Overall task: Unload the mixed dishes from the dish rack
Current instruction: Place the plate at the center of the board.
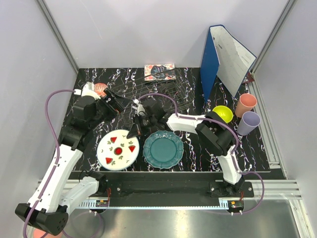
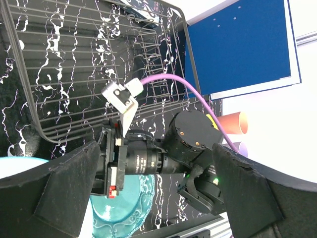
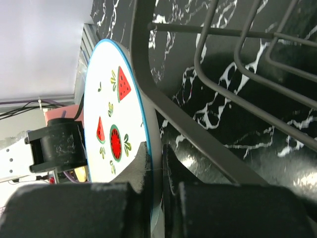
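White plate with red watermelon marks [image 1: 117, 149]: round, white, thin blue rim; 3 red wedges around 1 red round slice, with small green leaf sprigs between them; glazed and hard, probably slippery at the edge.

Location: out of the dish rack [image 1: 168, 94], on the black marbled table [image 1: 198, 148] just in front of the rack's left end; it looks flat or nearly so; whether the gripped edge is lifted off the table cannot be told.

Hold: the right gripper [image 1: 133, 132] is pinched tight on the plate's rim, 1 finger above and 1 below; a rim pinch suits a thin flat dish that gives no other purchase; judged to be the set-down step, with release not yet made.

Left gripper [image 1: 116, 104]: jaws spread wide, holding nothing; it hovers over the rack's left end, likely kept clear while the right arm works.

Other dishes, all outside the rack: the teal scalloped plate [image 1: 163, 149] in front of the rack, just beside the white plate; the yellow-green bowl [image 1: 223, 114] off the rack's right end; the pink cup [image 1: 246, 103] and the lilac cup [image 1: 248, 122] farther right.

Rack: thin grey wire with low sides; no dish shows in the parts seen; unloading judged nearly complete.
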`<act>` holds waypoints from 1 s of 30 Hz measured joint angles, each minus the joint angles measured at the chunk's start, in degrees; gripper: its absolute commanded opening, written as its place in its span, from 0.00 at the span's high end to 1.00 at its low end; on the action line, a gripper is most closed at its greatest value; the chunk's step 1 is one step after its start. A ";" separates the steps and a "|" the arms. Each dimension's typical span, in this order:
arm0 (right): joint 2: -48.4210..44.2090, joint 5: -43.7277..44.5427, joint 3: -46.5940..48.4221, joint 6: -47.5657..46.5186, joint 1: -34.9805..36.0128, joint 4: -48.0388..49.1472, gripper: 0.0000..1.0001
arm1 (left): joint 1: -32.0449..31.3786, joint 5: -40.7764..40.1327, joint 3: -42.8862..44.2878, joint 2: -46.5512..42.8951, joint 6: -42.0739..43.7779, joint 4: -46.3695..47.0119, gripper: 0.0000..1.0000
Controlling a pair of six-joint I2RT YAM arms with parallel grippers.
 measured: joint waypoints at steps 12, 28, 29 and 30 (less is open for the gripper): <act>4.76 0.37 4.00 -2.62 0.02 4.83 1.00 | -0.31 -0.02 -2.40 -0.28 -0.02 -0.17 0.01; 7.23 4.09 2.01 -9.25 0.90 5.75 1.00 | -0.85 -0.39 -2.73 -0.17 0.00 -0.04 0.01; 7.30 4.42 1.99 -9.51 0.87 5.99 1.00 | -0.92 -0.39 -2.73 -0.15 0.00 -0.02 0.01; 7.37 4.66 1.86 -9.66 0.87 6.34 1.00 | -0.94 -0.37 -2.73 -0.11 0.00 -0.02 0.01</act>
